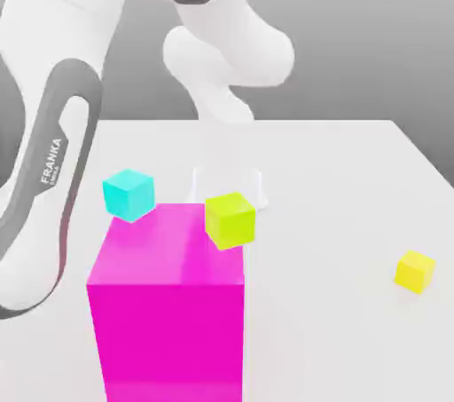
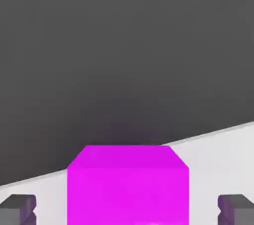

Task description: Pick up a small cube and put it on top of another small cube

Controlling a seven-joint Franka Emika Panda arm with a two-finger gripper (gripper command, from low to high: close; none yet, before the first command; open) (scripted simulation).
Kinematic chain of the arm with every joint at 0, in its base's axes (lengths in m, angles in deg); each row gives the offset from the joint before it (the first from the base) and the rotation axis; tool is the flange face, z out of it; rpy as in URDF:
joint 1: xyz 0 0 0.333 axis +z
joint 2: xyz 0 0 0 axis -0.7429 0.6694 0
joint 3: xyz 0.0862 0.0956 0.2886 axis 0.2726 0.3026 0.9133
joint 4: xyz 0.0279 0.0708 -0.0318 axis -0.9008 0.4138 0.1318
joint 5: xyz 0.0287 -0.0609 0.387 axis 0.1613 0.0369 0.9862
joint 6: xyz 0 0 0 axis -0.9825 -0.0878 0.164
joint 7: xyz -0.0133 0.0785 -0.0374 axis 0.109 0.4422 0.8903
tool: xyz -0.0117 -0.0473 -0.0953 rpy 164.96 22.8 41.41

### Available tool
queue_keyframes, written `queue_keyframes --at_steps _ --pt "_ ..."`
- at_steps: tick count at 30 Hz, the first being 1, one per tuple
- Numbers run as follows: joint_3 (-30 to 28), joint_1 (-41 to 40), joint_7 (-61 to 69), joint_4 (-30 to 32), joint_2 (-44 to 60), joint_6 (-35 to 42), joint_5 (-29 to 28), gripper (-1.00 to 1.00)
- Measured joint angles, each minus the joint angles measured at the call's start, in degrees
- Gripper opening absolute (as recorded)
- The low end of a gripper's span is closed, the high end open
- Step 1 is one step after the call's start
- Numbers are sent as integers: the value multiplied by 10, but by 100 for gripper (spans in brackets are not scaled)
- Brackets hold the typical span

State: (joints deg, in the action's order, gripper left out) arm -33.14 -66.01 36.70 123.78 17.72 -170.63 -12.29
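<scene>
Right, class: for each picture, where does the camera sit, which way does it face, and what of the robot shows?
Exterior view: off the arm, facing the robot across the white table, angled down; large magenta block nearest, with cyan cube, lime cube and yellow cube; the arm shows.
Hand view: on the hand, looking along the tool at the small magenta cube; grey fingertips flank it, not touching.
Shared: the table.

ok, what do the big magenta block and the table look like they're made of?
Simulator renders, so only looks. The large magenta block: smooth, slightly glossy plastic-like finish; its top carries faint pale reflections, with no grain or texture. The table: plain white matte surface, uniform, no seams visible. Real material is open for both.
</scene>
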Motion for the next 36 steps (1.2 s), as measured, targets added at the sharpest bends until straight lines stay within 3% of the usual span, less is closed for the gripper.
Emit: queue_keyframes --at_steps 5,18,26,36 --pt "-1 1 1 0 -2 2 1 -100" --pt "-53 79 -171 123 -251 134 -17 -100" --pt "-49 112 -359 219 -424 194 -84 -100" --pt "23 86 -610 337 -636 275 -179 -100"
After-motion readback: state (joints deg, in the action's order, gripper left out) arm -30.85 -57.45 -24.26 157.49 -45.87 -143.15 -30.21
